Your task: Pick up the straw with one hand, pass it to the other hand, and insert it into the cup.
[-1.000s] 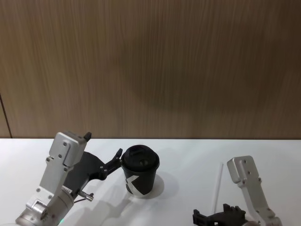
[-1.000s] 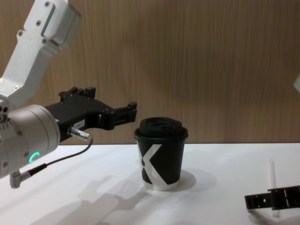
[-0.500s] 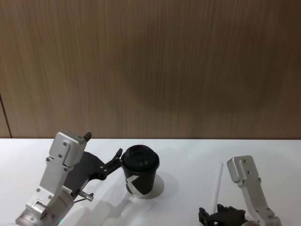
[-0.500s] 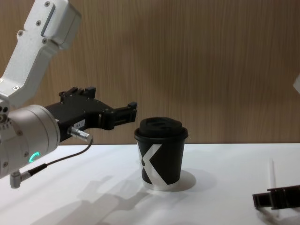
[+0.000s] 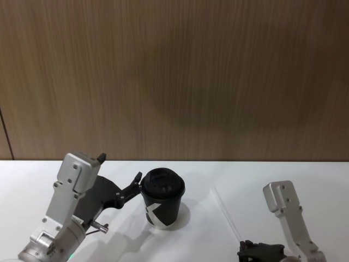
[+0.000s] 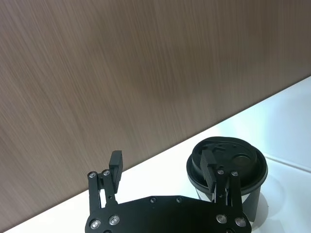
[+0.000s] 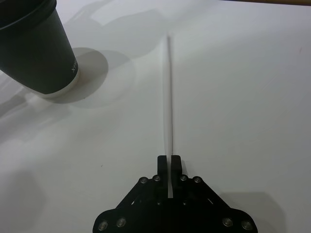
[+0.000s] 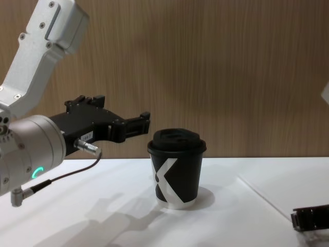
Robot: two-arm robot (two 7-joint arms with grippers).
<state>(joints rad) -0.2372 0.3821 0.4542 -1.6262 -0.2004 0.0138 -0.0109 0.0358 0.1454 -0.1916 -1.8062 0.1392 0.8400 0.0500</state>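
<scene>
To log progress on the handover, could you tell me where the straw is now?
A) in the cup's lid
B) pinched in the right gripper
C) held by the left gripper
B: the straw sits between the right gripper's shut fingers, apart from the cup; the left gripper hangs open by the cup.

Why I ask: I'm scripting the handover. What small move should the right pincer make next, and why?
Probably lift the right pincer a little. It is shut on one end of the straw, which runs low over the table. The left pincer hangs open at about lid height beside the cup, so the straw likely needs raising before a pass.
</scene>
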